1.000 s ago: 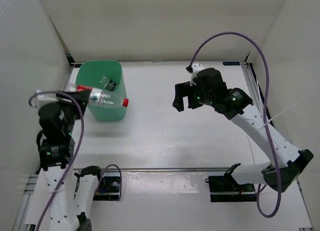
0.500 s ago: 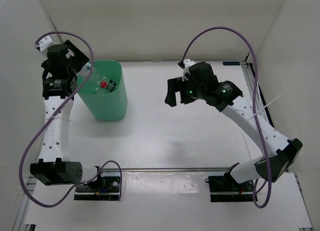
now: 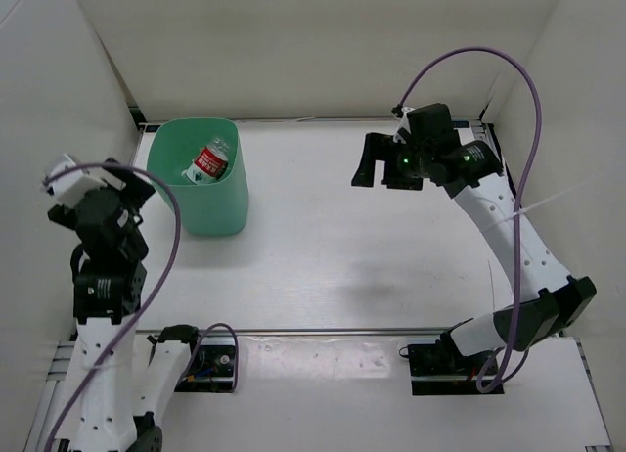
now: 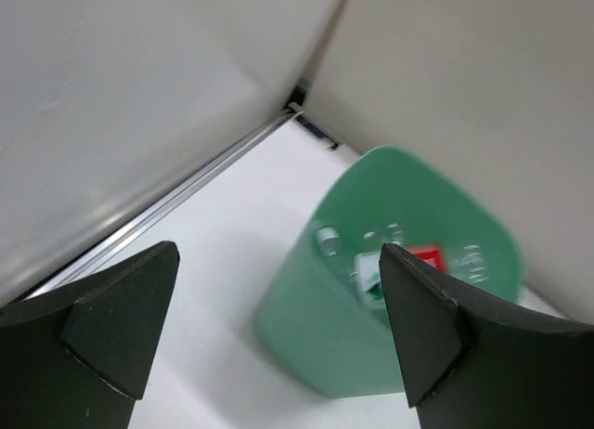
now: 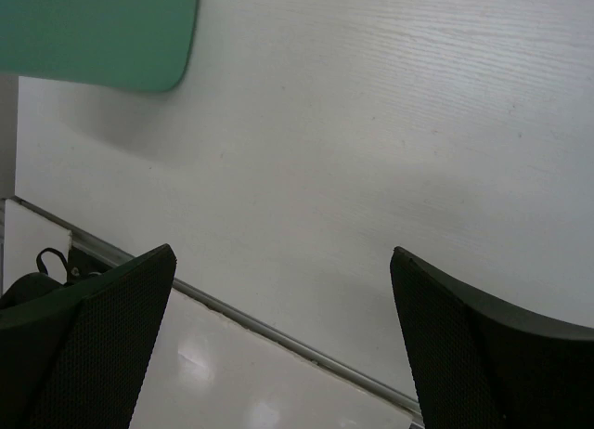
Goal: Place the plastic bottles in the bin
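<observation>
The mint-green bin (image 3: 217, 213) stands at the table's far left. Inside it lies a clear plastic bottle with a red label (image 3: 207, 162), with more clear bottles beside it that I cannot tell apart. My left gripper (image 3: 127, 185) hangs left of the bin and nearer to me, open and empty. In the left wrist view the left gripper (image 4: 277, 262) is wide apart, the bin (image 4: 353, 355) lies ahead of it, and a red label (image 4: 425, 257) and a white-capped bottle (image 4: 327, 236) show inside. My right gripper (image 3: 377, 168) hovers open and empty over the far right of the table.
White walls close in the table on the left, back and right. A metal rail (image 3: 342, 331) runs along the near edge. In the right wrist view, the open right gripper (image 5: 283, 257) looks down on bare tabletop, the bin's corner (image 5: 93, 30) at the top left.
My left gripper opened over the bin and the red-labelled bottle dropped inside. The left arm then swung back to the left. My right arm drew back to the right.
</observation>
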Robot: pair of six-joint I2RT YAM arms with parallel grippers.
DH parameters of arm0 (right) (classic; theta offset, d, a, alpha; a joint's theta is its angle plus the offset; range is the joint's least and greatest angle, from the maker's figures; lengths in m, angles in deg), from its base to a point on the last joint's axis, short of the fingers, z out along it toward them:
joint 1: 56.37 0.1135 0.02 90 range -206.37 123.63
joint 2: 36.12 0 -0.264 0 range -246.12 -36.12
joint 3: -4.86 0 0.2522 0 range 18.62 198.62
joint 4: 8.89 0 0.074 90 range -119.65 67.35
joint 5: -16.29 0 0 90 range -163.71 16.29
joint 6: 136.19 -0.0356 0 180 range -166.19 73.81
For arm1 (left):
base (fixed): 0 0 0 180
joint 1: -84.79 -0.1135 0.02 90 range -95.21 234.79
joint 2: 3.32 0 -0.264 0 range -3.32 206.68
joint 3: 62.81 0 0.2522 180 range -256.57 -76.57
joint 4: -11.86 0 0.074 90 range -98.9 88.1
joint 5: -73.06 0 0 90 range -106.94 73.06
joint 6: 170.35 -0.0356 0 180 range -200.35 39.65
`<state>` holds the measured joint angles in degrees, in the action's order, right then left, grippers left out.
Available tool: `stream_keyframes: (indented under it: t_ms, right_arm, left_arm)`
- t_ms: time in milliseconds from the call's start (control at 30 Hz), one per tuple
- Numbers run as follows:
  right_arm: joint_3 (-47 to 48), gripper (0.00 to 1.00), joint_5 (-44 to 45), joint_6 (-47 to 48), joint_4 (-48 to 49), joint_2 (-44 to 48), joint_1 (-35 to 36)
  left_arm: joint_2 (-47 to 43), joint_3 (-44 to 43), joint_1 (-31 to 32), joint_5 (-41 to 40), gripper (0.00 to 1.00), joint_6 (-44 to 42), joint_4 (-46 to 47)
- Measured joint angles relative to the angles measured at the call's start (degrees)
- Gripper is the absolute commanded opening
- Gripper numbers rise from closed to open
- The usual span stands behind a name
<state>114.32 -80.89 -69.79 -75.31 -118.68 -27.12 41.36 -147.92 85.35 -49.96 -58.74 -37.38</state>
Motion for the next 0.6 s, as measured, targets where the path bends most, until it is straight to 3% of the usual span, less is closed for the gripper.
stream_keyframes:
  t_ms: [200, 433, 600]
  right_arm:
    - [-6.4, 1.00, 0.7, -2.6, -1.1, 6.6, -5.0]
    - [-11.1, 1.00, 7.1, -6.1, -4.7, 13.9, -10.0]
    - [-11.6, 1.00, 11.4, -7.5, -8.1, 14.3, -11.7]
  left_arm:
    - [-10.1, 18.0, 0.0, -11.4, 1.00, 1.8, -0.8]
    - [-9.4, 31.1, 0.0, -25.1, 1.00, 9.6, -1.2]
    - [-2.8, 38.4, 0.0, -31.7, 1.00, 21.0, -4.0]
